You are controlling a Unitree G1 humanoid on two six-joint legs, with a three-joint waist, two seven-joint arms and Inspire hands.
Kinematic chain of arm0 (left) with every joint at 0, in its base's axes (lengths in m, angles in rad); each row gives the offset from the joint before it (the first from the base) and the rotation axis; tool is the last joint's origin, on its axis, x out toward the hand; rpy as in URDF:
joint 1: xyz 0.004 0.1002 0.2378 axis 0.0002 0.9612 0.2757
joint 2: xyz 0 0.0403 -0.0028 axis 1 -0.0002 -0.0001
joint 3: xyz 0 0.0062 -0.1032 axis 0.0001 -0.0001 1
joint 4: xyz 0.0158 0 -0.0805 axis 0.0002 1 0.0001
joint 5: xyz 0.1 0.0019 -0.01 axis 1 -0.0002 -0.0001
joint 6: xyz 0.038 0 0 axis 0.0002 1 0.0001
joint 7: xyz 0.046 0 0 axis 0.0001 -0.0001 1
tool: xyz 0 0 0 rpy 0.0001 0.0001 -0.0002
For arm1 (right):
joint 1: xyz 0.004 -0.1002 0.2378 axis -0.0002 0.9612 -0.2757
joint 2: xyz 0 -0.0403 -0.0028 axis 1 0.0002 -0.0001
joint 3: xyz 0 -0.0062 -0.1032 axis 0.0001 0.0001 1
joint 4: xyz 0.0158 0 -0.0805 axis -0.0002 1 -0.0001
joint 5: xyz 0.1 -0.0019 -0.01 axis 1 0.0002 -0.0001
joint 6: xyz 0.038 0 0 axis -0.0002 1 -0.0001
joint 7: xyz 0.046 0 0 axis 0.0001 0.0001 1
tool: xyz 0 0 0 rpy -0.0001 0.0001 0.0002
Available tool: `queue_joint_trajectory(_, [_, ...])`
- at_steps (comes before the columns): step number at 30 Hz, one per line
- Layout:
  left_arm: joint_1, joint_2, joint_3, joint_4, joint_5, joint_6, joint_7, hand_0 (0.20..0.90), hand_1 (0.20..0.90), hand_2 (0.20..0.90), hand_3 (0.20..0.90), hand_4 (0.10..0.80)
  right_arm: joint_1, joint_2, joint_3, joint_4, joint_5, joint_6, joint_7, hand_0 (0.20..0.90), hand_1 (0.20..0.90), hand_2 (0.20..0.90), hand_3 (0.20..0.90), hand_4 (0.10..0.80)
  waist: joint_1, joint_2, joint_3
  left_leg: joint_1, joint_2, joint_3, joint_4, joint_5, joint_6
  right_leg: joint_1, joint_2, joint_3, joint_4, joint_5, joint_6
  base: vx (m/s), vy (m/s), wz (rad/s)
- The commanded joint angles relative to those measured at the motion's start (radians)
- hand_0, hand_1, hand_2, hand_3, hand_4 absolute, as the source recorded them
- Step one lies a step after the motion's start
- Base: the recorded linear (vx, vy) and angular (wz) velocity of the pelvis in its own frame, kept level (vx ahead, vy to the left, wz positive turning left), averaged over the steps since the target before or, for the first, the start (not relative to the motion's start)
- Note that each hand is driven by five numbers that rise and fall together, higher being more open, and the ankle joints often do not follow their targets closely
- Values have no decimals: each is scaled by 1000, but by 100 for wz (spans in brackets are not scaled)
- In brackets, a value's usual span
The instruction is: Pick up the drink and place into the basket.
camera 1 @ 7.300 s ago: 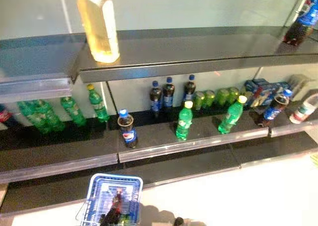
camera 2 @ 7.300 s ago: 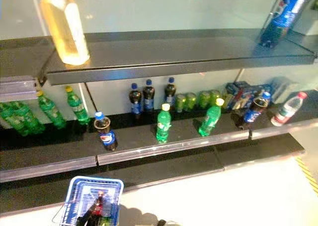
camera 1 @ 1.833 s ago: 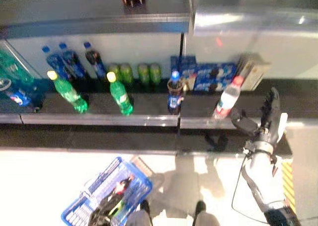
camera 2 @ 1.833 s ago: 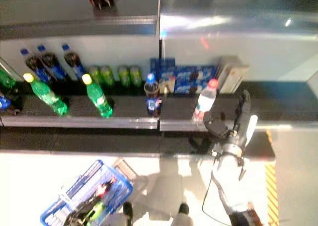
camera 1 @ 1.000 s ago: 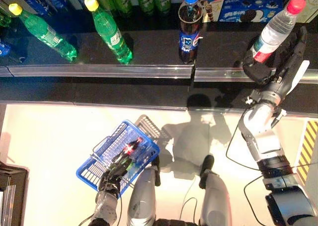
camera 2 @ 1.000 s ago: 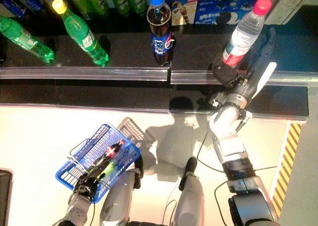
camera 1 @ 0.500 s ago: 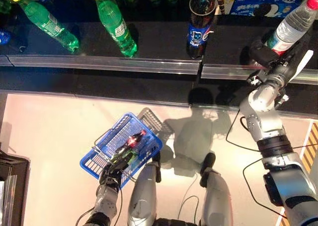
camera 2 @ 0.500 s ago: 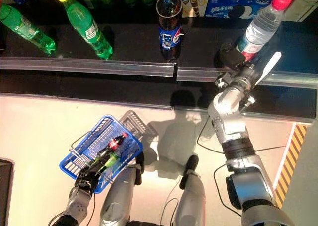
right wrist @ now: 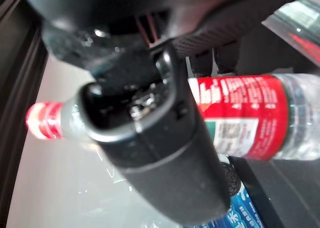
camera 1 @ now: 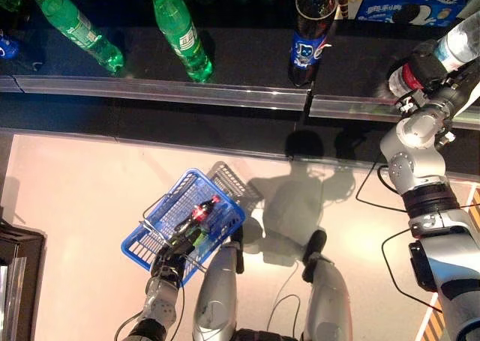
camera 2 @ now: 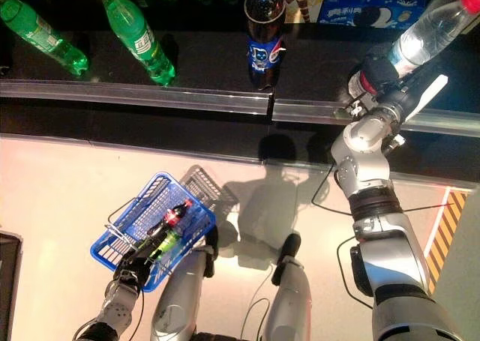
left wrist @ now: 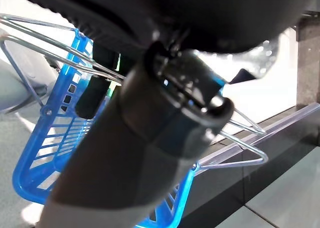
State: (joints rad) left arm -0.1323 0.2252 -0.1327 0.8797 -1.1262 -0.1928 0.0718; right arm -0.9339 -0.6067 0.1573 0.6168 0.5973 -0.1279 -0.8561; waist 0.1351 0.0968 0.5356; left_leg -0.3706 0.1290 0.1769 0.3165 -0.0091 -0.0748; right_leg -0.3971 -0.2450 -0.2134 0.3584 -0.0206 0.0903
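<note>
A clear water bottle [camera 2: 431, 30] with a red cap and a red label stands on the dark lower shelf [camera 1: 240, 60] at the right. My right hand [camera 2: 377, 75] is at its lower part. In the right wrist view the thumb [right wrist: 150, 138] crosses the front of the bottle [right wrist: 245, 112] and the fingers [right wrist: 220, 52] curl behind it. My left hand [camera 1: 166, 266] is shut on the wire handles [left wrist: 50, 47] of the blue basket [camera 1: 154, 247], which hangs low at the left. A dark bottle with a red cap [camera 1: 196, 213] and a green drink lie in the basket.
Green bottles [camera 1: 176, 30] and a dark cola bottle [camera 1: 307, 30] stand on the same shelf behind a clear front rail [camera 1: 187, 94]. Blue biscuit boxes [camera 1: 397, 4] are at the back. A yellow-black floor stripe [camera 2: 442, 221] runs at the right. A dark object [camera 1: 15, 273] stands at the far left.
My right hand has closed in on the water bottle's lower part and is closing round it. The view has shifted a lot. The blue basket hangs as before.
</note>
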Motion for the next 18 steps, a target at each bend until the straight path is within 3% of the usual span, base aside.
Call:
queue_joint_trajectory(1, [65,82,-23,-159,-13,-71,-63,300,300,300,200,100,-125,-134,18,-117,-40,-95,13,300,300,300,200,100,8,0,-16,-51,-50,-50,111,12,25,48,43,-55,43,-65,-65,0,0,0])
queue_joint_trajectory(11, [81,73,7,-171,-23,-85,-89,300,300,300,200,100,-59,-134,-25,-223,-85,-77,35,300,300,300,200,100,-9,0,-16,-14,-45,-35,130,4,28,72,40,-51,83,-90,-72,0,0,0])
queue_joint_trajectory(18, [108,70,66,-254,1,-135,-126,300,300,300,200,100,87,-103,-93,-471,-158,-47,94,300,300,300,200,100,-36,-6,-16,42,-23,-19,171,12,15,138,33,-52,130,-130,-84,14,18,1])
